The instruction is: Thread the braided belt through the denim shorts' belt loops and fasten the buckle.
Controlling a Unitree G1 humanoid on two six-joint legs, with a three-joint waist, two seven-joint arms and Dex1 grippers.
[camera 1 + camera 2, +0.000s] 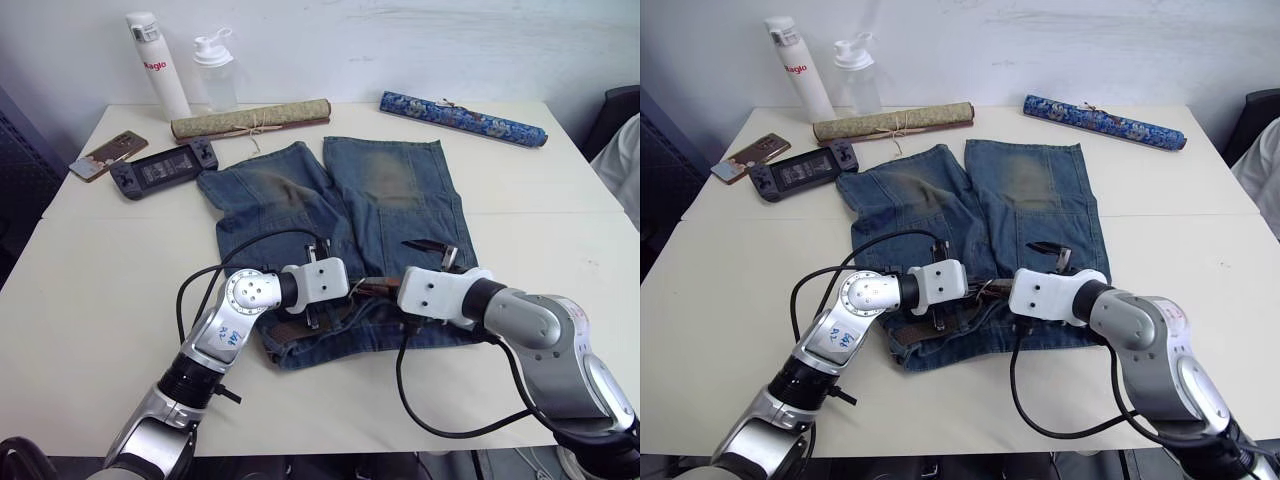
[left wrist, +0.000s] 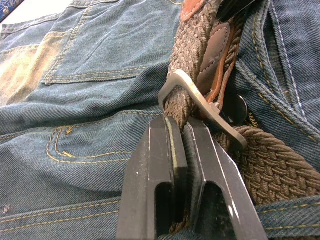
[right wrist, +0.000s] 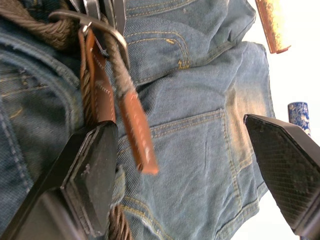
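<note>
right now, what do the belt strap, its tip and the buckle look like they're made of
The braided belt strap looks like woven brown cord or elastic; its plaited weave shows clearly. The belt tip looks like smooth tan leather with stitched edges, possibly synthetic. The buckle looks like dull silver metal: a thin, hard frame with a matte grey sheen.

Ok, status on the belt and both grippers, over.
Left gripper shut on braided belt at buckle. Right gripper open over denim shorts; belt tip through buckle. Nothing obstructing.

The white bottle (image 1: 158, 66), standing just beside the clear plastic bottle (image 1: 215, 72), carries red lettering reading "Magio". No other text is legible.
</note>
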